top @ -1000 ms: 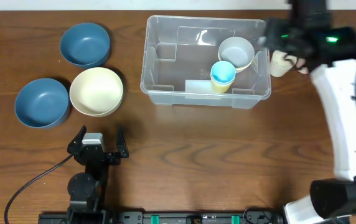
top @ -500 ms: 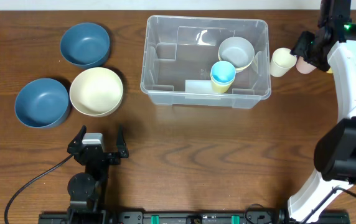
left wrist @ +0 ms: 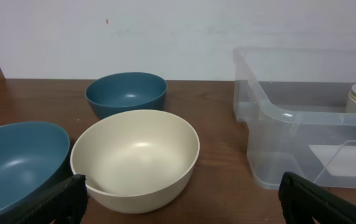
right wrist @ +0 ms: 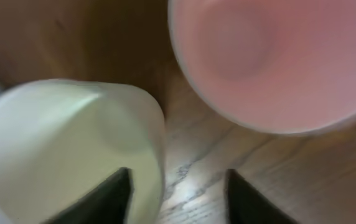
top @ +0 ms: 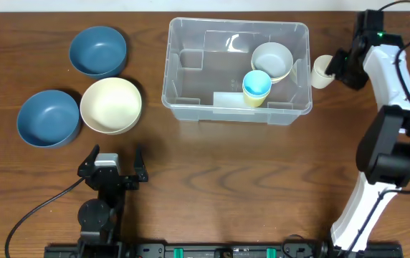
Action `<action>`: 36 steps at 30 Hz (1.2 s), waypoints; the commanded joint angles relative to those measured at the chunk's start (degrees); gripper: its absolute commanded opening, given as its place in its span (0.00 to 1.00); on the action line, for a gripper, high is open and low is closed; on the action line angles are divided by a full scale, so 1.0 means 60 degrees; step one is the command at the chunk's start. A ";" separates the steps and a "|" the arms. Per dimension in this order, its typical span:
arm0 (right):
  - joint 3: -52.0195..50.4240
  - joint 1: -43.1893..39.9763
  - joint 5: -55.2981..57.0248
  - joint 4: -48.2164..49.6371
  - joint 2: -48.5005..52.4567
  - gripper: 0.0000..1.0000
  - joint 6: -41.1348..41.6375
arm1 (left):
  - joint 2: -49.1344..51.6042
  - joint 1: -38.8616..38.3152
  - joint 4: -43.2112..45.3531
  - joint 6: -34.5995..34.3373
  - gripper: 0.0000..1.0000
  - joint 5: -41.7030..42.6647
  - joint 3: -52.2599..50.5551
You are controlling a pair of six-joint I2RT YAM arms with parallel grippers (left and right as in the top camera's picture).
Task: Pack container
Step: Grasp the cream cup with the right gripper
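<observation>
The clear container stands at the back middle of the table and holds a grey bowl and a blue cup. Its corner shows in the left wrist view. A cream cup stands just right of the container. My right gripper is down beside it. In the right wrist view the open fingers straddle the cream cup's rim wall, with a pink cup next to it. My left gripper rests open and empty at the front left.
Two blue bowls and a cream bowl sit left of the container. In the left wrist view the cream bowl is straight ahead between the open fingers, with blue bowls behind and left.
My right arm has come down from high over the container's right end to the cream cup. The pink cup is now hidden under it in the overhead view. The left arm has not moved.
</observation>
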 commanded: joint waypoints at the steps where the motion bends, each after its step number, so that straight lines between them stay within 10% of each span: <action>1: 0.0007 0.0131 -0.0051 -0.0080 0.0342 0.19 0.0051 | -0.0055 0.0055 -0.0335 0.0091 0.98 -0.0080 -0.0211; 4: 0.0011 0.0124 -0.0047 -0.0117 0.0310 0.01 0.0051 | -0.0055 0.0055 -0.0335 0.0091 0.98 -0.0080 -0.0211; 23: 0.0015 -0.0138 -0.1086 -0.1253 -0.4280 0.01 -0.0787 | -0.0055 0.0055 -0.0331 0.0091 0.98 -0.0080 -0.0211; 36: 0.0007 0.2856 -0.0900 -0.1293 -0.4411 0.01 -0.0911 | -0.0055 0.0055 -0.0331 0.0091 0.98 -0.0080 -0.0211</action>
